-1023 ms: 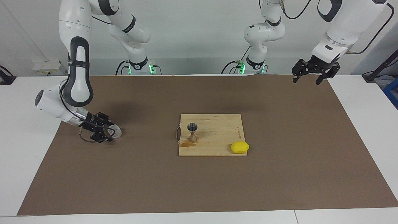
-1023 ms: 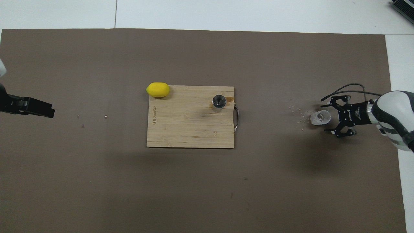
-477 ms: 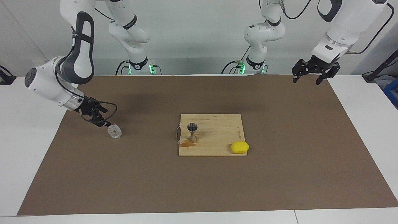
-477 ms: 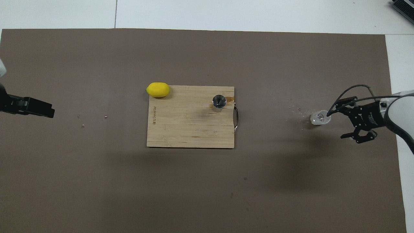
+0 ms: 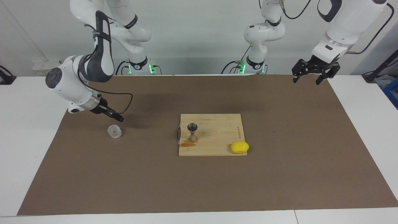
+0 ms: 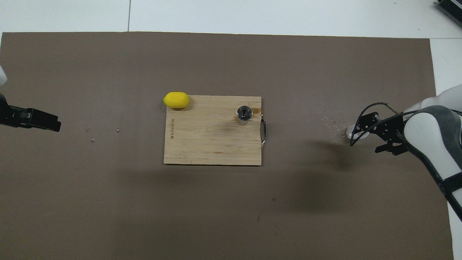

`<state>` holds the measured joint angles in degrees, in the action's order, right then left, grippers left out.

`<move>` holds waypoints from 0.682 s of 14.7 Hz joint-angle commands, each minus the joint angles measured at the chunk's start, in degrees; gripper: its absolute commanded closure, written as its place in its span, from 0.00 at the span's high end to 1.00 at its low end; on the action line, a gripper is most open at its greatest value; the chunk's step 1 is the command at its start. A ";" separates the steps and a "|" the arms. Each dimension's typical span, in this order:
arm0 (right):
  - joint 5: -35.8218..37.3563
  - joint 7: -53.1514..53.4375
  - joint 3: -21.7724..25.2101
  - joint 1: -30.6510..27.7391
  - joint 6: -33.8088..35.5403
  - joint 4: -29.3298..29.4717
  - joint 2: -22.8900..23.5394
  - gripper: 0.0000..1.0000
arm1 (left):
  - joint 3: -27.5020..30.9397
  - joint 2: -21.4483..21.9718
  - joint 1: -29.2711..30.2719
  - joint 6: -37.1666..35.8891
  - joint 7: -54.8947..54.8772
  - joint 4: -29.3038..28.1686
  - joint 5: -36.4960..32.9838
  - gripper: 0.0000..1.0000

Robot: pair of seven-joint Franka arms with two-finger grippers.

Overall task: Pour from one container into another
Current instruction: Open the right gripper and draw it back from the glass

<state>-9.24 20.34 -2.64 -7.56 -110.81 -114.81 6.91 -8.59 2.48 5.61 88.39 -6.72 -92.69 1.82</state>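
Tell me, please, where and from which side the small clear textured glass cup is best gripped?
Probably across its side wall, coming level from the right arm's end: the small clear textured glass cup stands upright on the brown mat, short and cylindrical, nothing beside it.

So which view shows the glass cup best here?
The facing view: the glass cup stands unobstructed on the mat, apart from the right gripper. In the overhead view the raised gripper and its cable cover most of it, leaving only an edge visible.

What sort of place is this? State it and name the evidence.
Probably a robotics lab test bench: four white arms mounted at a table under a brown mat, with staged props, a cutting board, jigger and lemon.
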 commanded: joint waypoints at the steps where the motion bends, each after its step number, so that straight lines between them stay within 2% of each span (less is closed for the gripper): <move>1: 7.55 -1.27 -0.18 3.50 -2.21 -0.60 -3.56 1.00 | 0.07 1.92 0.19 0.91 -0.75 -2.23 -0.23 1.00; 4: 7.92 -1.79 -0.26 6.84 -1.87 1.94 -6.20 1.00 | 0.07 1.92 0.19 0.91 -0.75 -2.23 -0.32 1.00; 6: 8.36 -1.71 -0.44 7.82 0.93 5.63 -6.65 1.00 | 0.07 1.92 0.19 0.91 -0.75 -2.23 -0.23 1.00; 10: 13.18 -1.62 -0.53 10.54 12.70 19.33 -4.89 1.00 | 0.07 1.92 0.19 0.91 -0.75 -2.23 -0.32 1.00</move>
<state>1.08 19.97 -3.14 2.27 -103.58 -103.05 0.02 -8.59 2.48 5.61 88.39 -6.72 -92.69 1.82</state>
